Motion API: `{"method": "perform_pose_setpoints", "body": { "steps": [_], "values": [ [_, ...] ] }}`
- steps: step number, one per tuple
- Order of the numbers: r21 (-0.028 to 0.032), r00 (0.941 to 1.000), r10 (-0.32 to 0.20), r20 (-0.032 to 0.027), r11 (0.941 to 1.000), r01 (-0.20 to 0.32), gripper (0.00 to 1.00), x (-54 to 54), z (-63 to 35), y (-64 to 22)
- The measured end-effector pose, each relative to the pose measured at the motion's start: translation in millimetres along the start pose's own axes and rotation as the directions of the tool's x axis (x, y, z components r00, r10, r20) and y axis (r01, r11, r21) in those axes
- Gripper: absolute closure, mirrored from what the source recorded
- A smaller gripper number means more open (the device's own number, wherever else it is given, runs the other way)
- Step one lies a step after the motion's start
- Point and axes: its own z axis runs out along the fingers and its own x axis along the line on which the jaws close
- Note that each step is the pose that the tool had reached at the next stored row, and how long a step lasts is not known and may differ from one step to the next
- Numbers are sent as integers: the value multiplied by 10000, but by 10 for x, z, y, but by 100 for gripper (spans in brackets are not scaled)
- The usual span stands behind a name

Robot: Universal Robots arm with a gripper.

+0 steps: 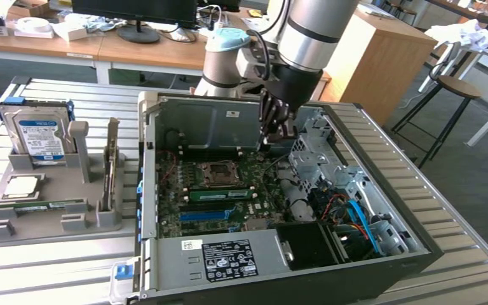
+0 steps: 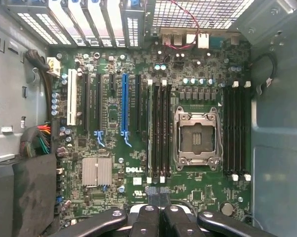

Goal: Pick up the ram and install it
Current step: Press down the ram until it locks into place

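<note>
The exterior view takes in the whole setting: a slatted metal table [image 1: 464, 210] carrying an open computer case [image 1: 426, 254] laid on its side, with a grey holder [image 1: 40, 222] at the exterior view's left. Behind them are desks with a monitor [image 1: 134, 9], a wooden cabinet [image 1: 388, 51] and a stool [image 1: 457, 86].

In that view the ram [image 1: 218, 194] is a green stick standing in a slot just beside the empty processor socket [image 1: 218, 171]. A second green stick [image 1: 45, 204] lies flat in the holder, near a silver processor chip [image 1: 20, 185] and an upright hard drive [image 1: 36, 130].

The wrist view looks straight down on the motherboard [image 2: 111, 113]. It shows the open socket [image 2: 196, 136], banks of black slots with white clips on either side of it, and a long blue slot [image 2: 124, 103]. From above I cannot tell which slot is filled.

The arm [image 1: 312, 32] reaches down into the case, and the hand [image 1: 279, 136] hangs above the board, apart from it. In the wrist view the hand [image 2: 158, 191] has its fingers [image 2: 147, 212] drawn close together — hardly a gap. Nothing is pinched between them.
</note>
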Motion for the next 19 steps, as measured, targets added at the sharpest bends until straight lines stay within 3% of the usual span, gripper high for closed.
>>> {"method": "perform_pose_setpoints", "body": {
  "steps": [19],
  "values": [
    [1,10000,0,0,10000,0,90,7,156,-6]
  ]
}}
